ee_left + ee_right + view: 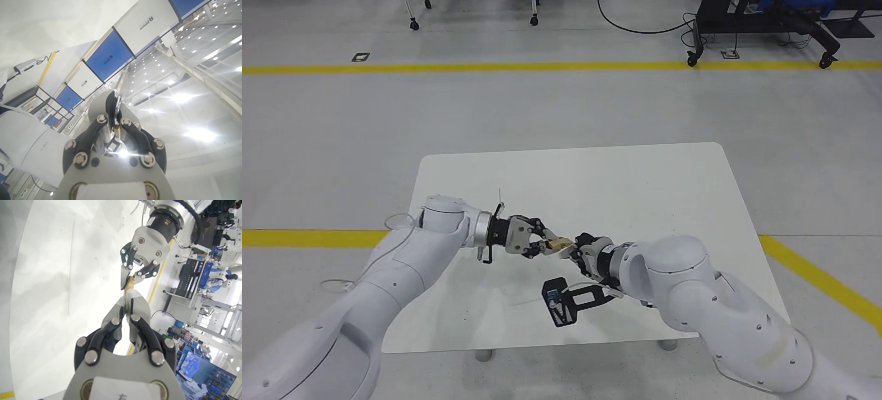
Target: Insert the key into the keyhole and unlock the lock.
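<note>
Right gripper (pixel 125 306) pinched the key (pixel 126 309), shaft pointing straight at the lock (pixel 130 283) clamped just ahead in the left gripper (pixel 538 242), tip at its near end.

The key (pixel 126 309) is mostly buried inside the right gripper (pixel 126 298), and the end of the lock (pixel 129 283) facing it is covered, so no telling how deep.

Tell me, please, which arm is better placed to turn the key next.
Right. The right fingers pinch the key, whose tip meets the end of the lock; how far in, I cannot tell. The left fingers clamp the lock above the table, so that arm should probably just steady it.
</note>
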Robot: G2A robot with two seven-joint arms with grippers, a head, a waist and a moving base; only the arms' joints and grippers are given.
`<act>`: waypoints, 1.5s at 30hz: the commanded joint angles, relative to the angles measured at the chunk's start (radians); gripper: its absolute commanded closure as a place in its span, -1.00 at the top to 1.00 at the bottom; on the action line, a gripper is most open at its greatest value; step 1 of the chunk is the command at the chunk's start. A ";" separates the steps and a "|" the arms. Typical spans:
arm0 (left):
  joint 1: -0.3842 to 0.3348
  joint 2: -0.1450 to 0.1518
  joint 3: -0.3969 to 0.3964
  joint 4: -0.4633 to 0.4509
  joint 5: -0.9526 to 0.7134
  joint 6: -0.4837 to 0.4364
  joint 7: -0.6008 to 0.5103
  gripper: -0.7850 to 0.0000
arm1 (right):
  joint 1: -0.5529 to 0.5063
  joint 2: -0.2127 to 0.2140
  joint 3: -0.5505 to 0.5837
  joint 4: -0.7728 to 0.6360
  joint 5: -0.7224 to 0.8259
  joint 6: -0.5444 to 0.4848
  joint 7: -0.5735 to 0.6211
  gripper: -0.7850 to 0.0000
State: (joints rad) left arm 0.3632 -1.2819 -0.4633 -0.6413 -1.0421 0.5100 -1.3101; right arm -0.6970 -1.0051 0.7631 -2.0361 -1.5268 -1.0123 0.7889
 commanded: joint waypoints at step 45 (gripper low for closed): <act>-0.008 -0.004 0.010 0.010 -0.001 -0.013 -0.013 -1.00 | 0.025 -0.022 -0.030 0.032 -0.002 0.013 0.032 -1.00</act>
State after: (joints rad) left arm 0.3554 -1.2863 -0.4535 -0.6315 -1.0430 0.4969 -1.3232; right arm -0.6749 -1.0265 0.7357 -2.0055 -1.5296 -0.9991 0.8210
